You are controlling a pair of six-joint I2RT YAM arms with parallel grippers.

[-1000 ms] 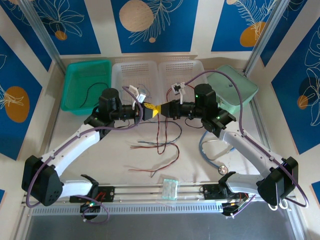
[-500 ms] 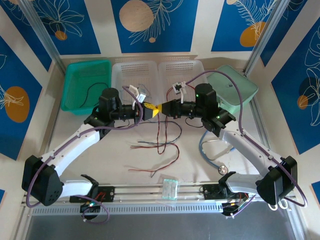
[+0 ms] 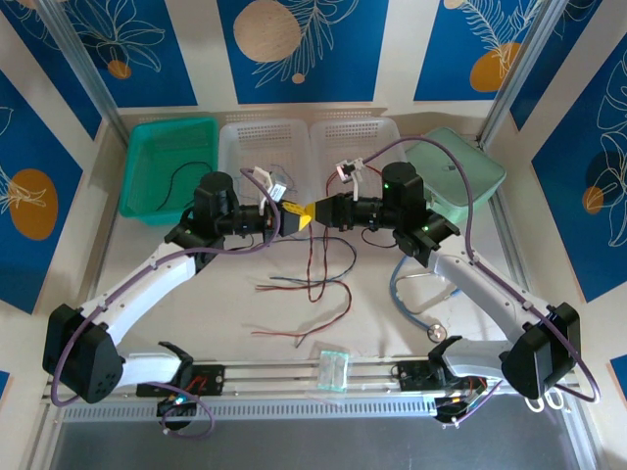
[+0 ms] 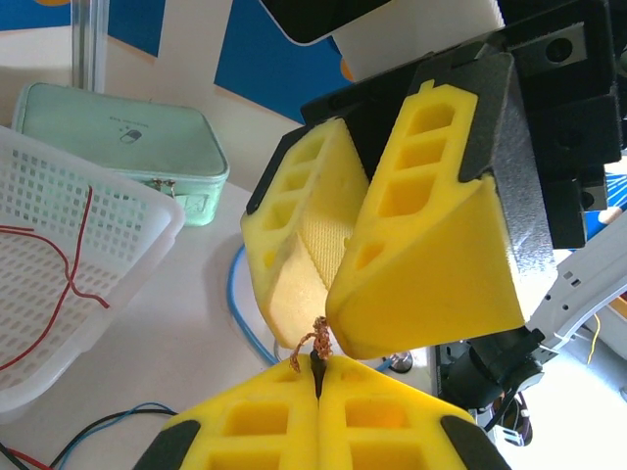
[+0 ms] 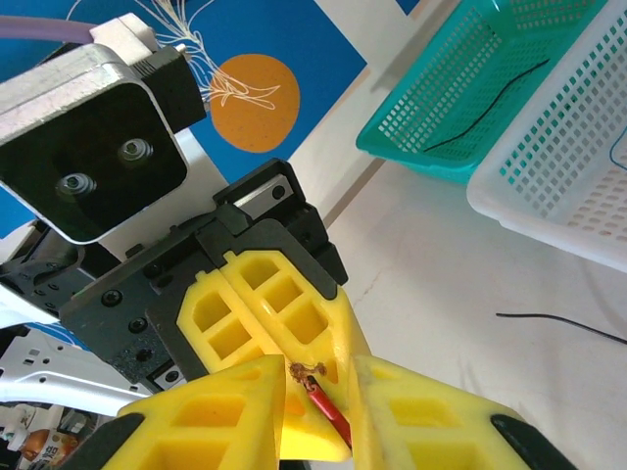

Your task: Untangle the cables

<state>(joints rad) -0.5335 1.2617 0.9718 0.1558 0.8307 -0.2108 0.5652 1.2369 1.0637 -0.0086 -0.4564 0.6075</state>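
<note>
— Desk [image 3: 225, 294] from above: cables [image 3: 313, 284] sprawl mid-desk, with left fingers [image 3: 293, 211] and right fingers [image 3: 317, 211] tip to tip over them.
— Left wrist: left fingers are clamped on a red cable [image 4: 314, 343], at its frayed end.
— Right wrist: right fingers stand apart around it. Grip the insulation, I'd say, then pull gently.

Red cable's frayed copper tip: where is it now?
The thin red cable's frayed copper tip sits above mid-table, pinched in the left hand's shut yellow fingers, with the right hand straddling it, just in front of the white mesh baskets.

Left gripper [image 3: 297, 215] closed, right gripper [image 3: 312, 211] ajar — tip to tip
</note>
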